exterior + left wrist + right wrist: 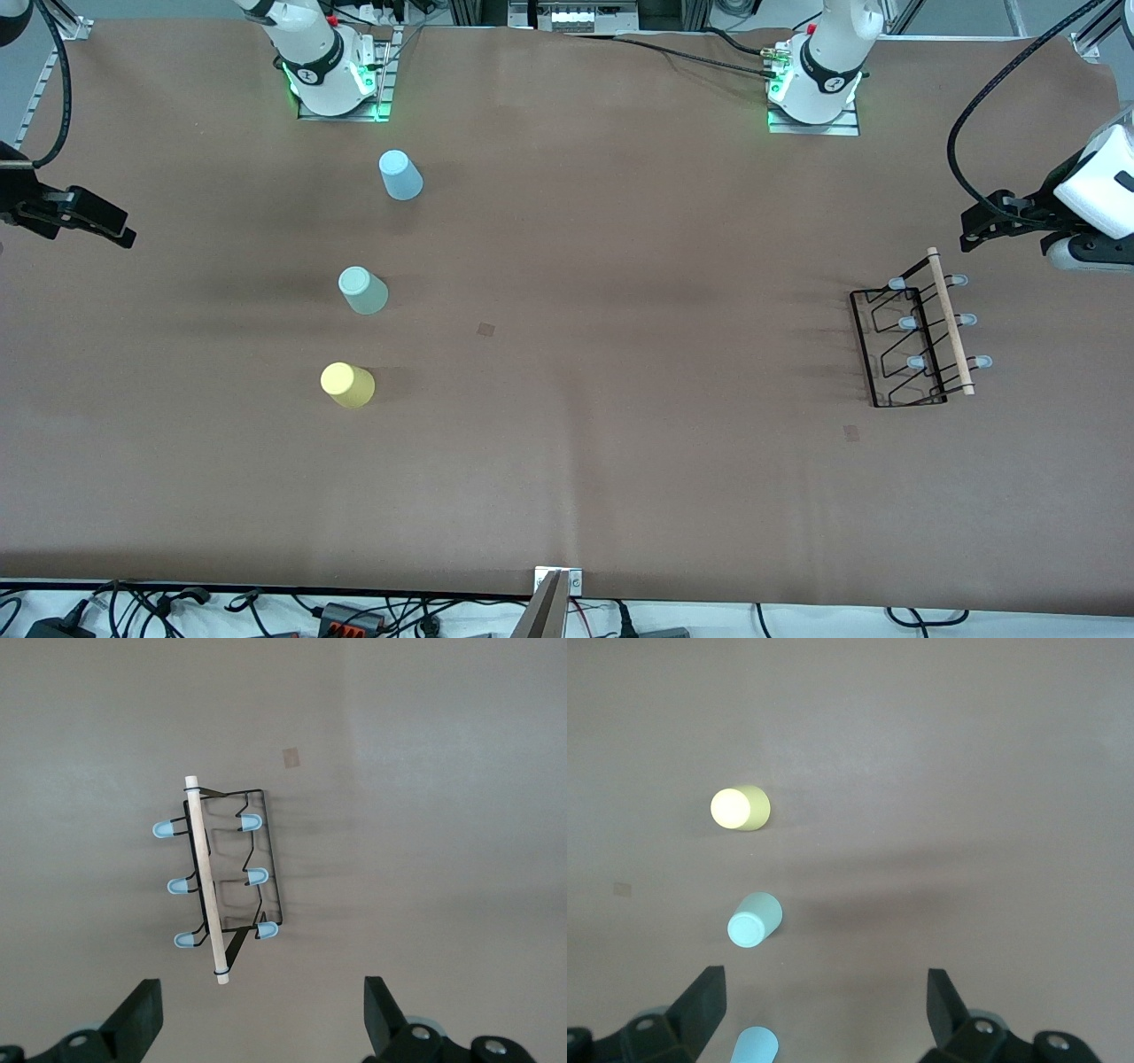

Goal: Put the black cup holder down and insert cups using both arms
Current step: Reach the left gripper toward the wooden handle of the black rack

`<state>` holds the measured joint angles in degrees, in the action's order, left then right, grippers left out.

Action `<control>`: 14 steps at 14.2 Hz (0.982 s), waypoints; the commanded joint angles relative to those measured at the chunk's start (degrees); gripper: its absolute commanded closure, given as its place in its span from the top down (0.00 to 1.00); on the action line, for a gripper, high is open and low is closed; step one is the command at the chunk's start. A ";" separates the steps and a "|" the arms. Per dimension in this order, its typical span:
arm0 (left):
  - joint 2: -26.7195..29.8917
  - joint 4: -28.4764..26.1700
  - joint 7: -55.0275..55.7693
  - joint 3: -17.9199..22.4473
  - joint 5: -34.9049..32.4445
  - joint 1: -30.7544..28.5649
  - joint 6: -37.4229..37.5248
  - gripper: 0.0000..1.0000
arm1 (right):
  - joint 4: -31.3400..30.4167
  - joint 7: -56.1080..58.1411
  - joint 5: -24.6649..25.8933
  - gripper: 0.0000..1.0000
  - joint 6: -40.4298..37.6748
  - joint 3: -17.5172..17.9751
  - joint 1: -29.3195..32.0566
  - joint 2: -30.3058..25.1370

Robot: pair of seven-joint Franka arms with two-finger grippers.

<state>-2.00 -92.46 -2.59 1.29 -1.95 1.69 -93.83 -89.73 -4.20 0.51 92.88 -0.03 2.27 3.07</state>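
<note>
Brown table (567,461) — black cup holder (912,341), wooden bar (950,321) seemingly pointing toward the front camera.

My wide table (620,487) wears a plain brown cover. Toward my right arm's end three small plastic tumblers stand upside down, light blue (400,175), pale green (362,290), yellow (346,385). Toward my left arm's end stands a thin black wire rack (912,341).

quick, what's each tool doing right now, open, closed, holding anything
Left tool: open, empty, up over the black cup holder.
Right tool: open, empty, up over the cups.
</note>
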 commanded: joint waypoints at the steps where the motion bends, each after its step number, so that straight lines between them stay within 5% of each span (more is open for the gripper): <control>1: -0.46 1.49 -0.92 -0.24 0.63 -0.11 0.58 1.00 | -1.41 -0.55 0.64 1.00 -0.15 0.29 0.28 -1.57; 10: -0.64 1.32 -0.31 -0.33 0.80 0.24 1.20 1.00 | -3.78 1.90 0.11 1.00 -0.07 0.38 0.46 0.00; 14: -2.21 1.40 -0.66 -0.24 0.80 -0.38 7.60 1.00 | -5.80 5.17 0.28 1.00 -1.03 1.08 -0.77 3.77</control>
<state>-2.36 -92.49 -2.59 1.09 -1.95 1.80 -89.61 -95.01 0.14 0.51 92.65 0.51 1.86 5.18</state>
